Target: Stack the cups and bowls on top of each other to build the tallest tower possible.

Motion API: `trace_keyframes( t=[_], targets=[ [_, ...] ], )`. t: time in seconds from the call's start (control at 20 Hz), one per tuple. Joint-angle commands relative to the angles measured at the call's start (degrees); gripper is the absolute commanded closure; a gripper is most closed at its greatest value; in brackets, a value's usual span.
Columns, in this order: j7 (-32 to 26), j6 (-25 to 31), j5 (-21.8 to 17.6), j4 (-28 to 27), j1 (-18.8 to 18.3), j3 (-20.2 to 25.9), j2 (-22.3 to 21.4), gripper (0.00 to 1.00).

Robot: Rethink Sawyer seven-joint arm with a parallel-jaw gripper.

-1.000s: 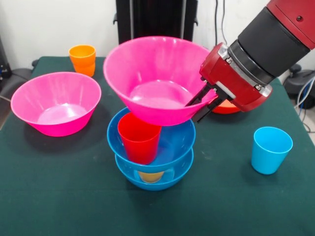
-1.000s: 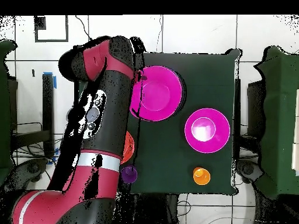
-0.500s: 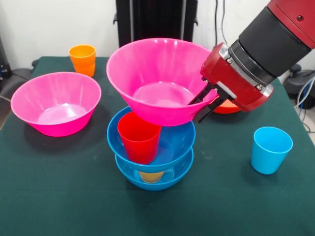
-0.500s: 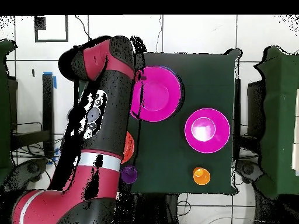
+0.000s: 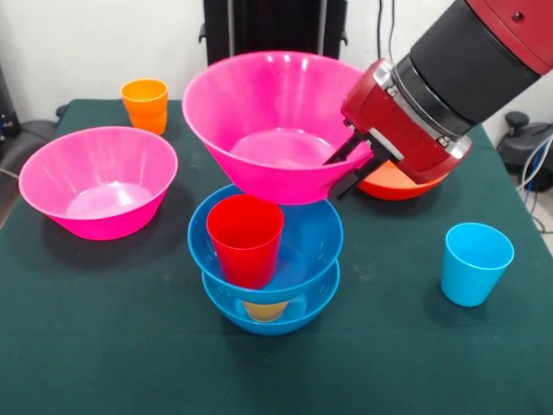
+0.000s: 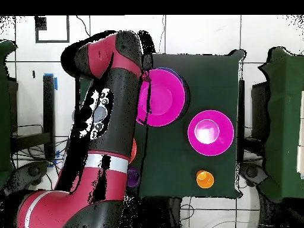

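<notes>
We see the arm slant in from upper right, gripper (image 5: 347, 162) clamped on the pink bowl's (image 5: 272, 121) rim, one finger inside. Bowl hangs tilted left of gripper, clear above the red cup (image 5: 245, 238) in the stacked blue bowls (image 5: 302, 259) below.

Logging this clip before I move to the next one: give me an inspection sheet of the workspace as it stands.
Surface: dark green table, cloth-covered.
Job's things: held pink bowl is above the blue bowls, apart from the red cup standing in the top one; a yellowish cup shows between the two blue bowls. Second pink bowl, orange cup, light blue cup stand apart; orange-red bowl is behind the arm; purple cup at the table edge.
Clutter: nothing seen.
Grippers: gripper shut on the held bowl's rim.
Cables: some hang on the wall behind.
Surroundings: white wall, tiled floor.
</notes>
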Motion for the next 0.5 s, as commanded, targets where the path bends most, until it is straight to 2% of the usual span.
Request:
trace_keyframes(
  t=[0.05,0.5],
  targets=[
    [-8.0,11.3,0.5,-8.6,-3.5,3.3,0.8,1.00],
    [-9.6,9.2,-0.4,-14.6,-5.6,4.6,5.0,1.00]
  ],
)
